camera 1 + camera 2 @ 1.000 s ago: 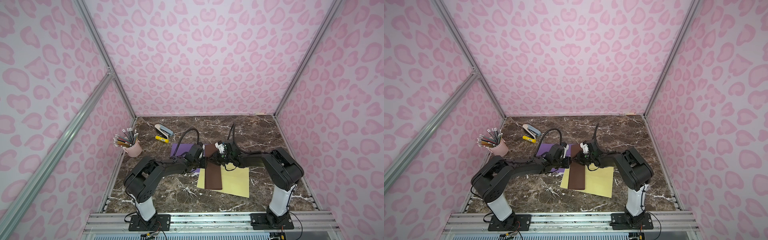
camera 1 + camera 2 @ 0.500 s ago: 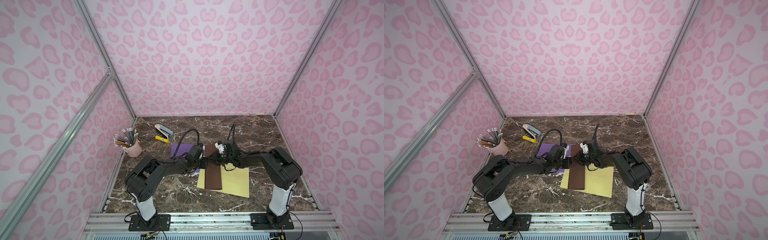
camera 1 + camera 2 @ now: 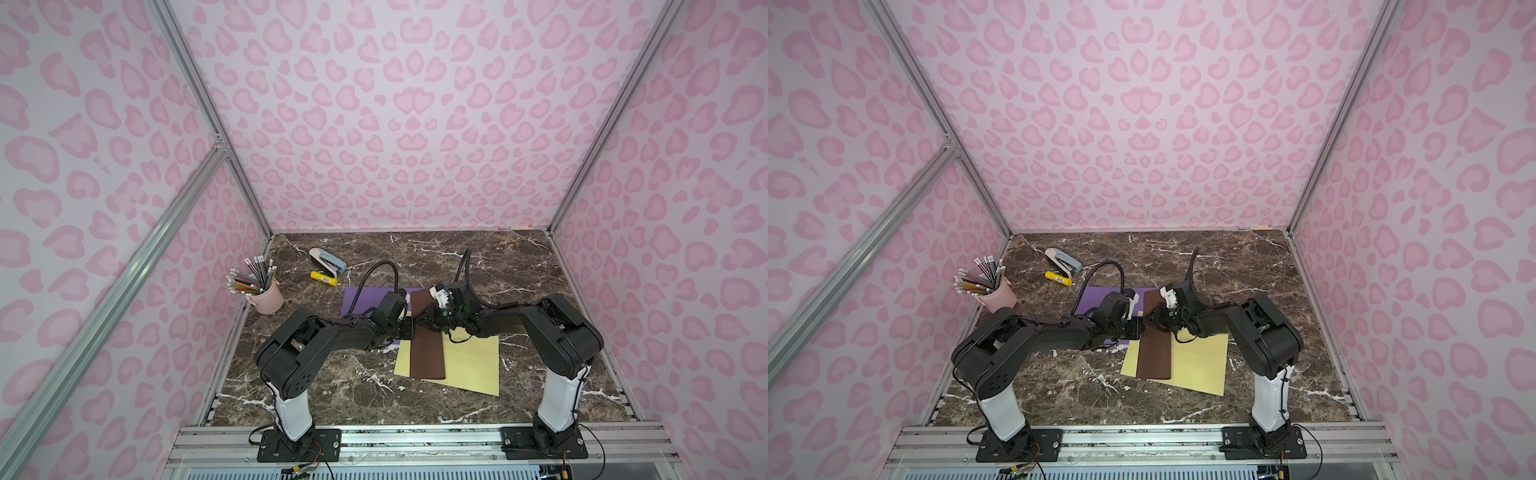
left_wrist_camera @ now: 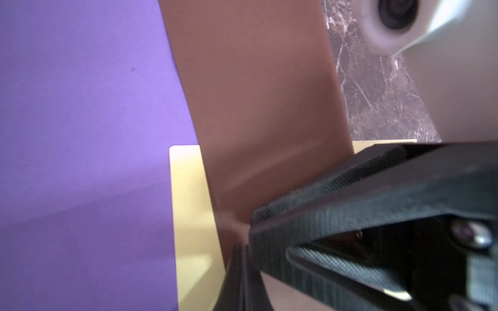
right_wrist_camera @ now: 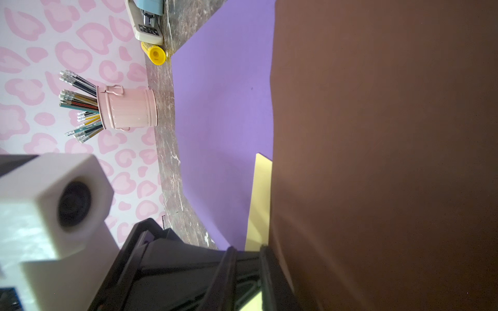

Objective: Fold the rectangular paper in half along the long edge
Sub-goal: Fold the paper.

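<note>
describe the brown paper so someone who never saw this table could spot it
On the dark marble tabletop, look at the middle, where three paper sheets overlap. The long brown paper strip lies across the pale yellow sheet, next to the purple sheet. It is the darkest and narrowest.

On dark marble tabletop (image 3: 519, 266), in both top views: pink bucket-style pencil cup (image 3: 268, 298) stuffed with pencils (image 3: 248, 279) at 9 o'clock against the wall, white-and-blue stapler (image 3: 327, 259) lying at 11 o'clock, yellow glue stick (image 3: 323, 278) just beside it at its 6 o'clock. Flat near centre: purple sheet (image 3: 363, 301) toward 10 o'clock, pale yellow sheet (image 3: 473, 361) toward 5 o'clock, yellow's far corner lapping onto purple in the left wrist view. Boxed in by pink heart-spotted walls (image 3: 395, 124) on aluminium framing (image 3: 195, 83).
</note>
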Tool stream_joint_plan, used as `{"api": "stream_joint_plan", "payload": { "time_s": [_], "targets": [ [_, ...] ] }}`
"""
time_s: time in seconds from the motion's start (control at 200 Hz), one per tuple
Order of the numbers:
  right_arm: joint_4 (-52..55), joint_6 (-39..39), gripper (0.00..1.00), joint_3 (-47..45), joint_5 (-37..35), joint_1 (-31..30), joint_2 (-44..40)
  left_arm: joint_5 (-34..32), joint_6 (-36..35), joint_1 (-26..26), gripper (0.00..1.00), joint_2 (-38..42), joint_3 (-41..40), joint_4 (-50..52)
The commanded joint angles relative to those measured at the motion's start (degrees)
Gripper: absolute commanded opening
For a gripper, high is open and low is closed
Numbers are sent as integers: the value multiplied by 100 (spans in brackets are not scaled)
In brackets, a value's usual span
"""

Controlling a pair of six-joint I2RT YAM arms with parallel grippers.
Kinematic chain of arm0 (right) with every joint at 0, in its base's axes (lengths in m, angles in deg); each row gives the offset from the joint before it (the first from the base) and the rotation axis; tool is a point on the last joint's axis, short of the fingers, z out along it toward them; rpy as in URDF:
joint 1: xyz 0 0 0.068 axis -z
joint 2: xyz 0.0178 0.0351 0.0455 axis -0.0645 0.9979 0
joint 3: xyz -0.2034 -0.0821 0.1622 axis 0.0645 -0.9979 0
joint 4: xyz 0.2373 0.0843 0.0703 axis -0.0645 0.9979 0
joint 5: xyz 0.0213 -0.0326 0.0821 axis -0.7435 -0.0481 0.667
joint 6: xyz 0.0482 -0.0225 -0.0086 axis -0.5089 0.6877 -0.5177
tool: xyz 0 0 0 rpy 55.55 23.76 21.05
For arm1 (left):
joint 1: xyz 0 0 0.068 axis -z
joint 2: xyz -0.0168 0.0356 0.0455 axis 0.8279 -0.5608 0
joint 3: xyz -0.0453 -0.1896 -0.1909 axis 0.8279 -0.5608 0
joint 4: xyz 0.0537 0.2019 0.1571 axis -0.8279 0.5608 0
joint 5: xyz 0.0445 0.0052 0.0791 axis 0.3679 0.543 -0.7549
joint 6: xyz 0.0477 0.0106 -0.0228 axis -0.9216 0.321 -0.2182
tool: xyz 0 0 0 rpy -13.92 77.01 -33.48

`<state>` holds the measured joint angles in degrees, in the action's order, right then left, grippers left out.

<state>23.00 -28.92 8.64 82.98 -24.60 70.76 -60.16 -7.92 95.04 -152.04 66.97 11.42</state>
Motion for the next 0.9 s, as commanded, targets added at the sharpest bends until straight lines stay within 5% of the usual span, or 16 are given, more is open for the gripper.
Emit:
{"api": "stream_joint_plan", "payload": {
  "time_s": [0.0,0.41,0.56,0.895],
  "targets": [
    [-70,60,22,54,79,32,-172,-132,17,4,4,-120,-19,52],
    [1364,966,40,-419,-195,617,-1443,-136,-22,4,4,-237,-2,97],
    [1306,1221,47,-907,28,936,-1554,-137,-40,4,4,-229,17,111],
    [1115,1364,49,-995,160,632,-1287,-136,-60,0,4,-169,64,170]
  ]
}}
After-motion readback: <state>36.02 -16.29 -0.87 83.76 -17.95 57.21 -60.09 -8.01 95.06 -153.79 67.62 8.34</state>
